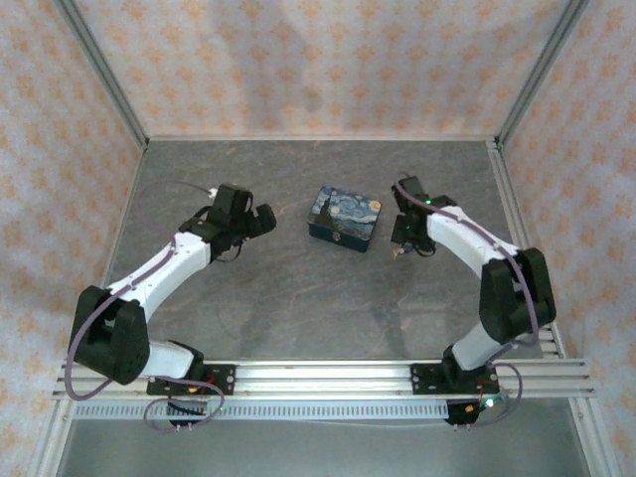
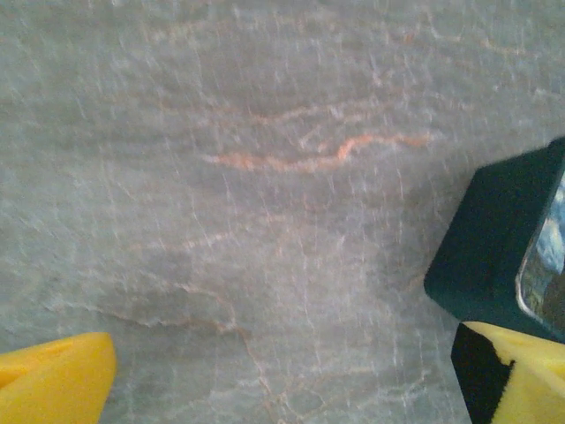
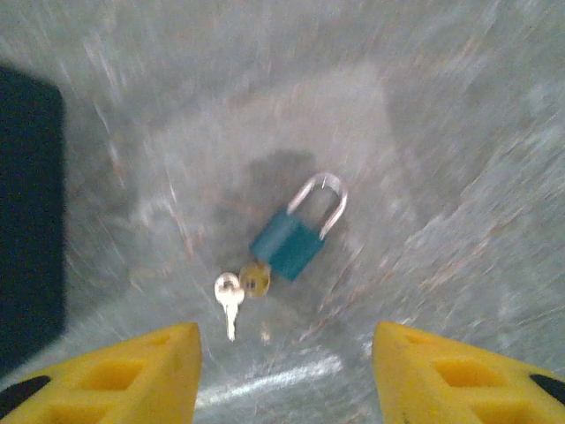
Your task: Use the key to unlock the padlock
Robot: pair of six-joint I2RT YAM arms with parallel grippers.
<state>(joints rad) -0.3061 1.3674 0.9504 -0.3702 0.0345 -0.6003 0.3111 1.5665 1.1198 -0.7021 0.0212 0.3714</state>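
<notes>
A small teal padlock [image 3: 290,244] with a silver shackle lies flat on the grey table. At its lower end sits a brassy round piece [image 3: 256,279], and the small silvery key [image 3: 229,299] lies right beside that, blade pointing toward me. My right gripper [image 3: 287,375] hovers above them, open, its yellow fingers [image 3: 132,375] wide apart with nothing between them. My left gripper [image 2: 282,389] is open over bare table, its right finger close to the tin's corner. In the top view the left gripper [image 1: 260,221] is left of the tin and the right gripper [image 1: 400,245] is right of it.
A dark blue starry-print tin [image 1: 345,219] stands mid-table between the two arms; its side shows in the left wrist view [image 2: 494,247] and as a dark block in the right wrist view [image 3: 26,212]. Patterned walls and metal posts enclose the table [image 1: 298,298].
</notes>
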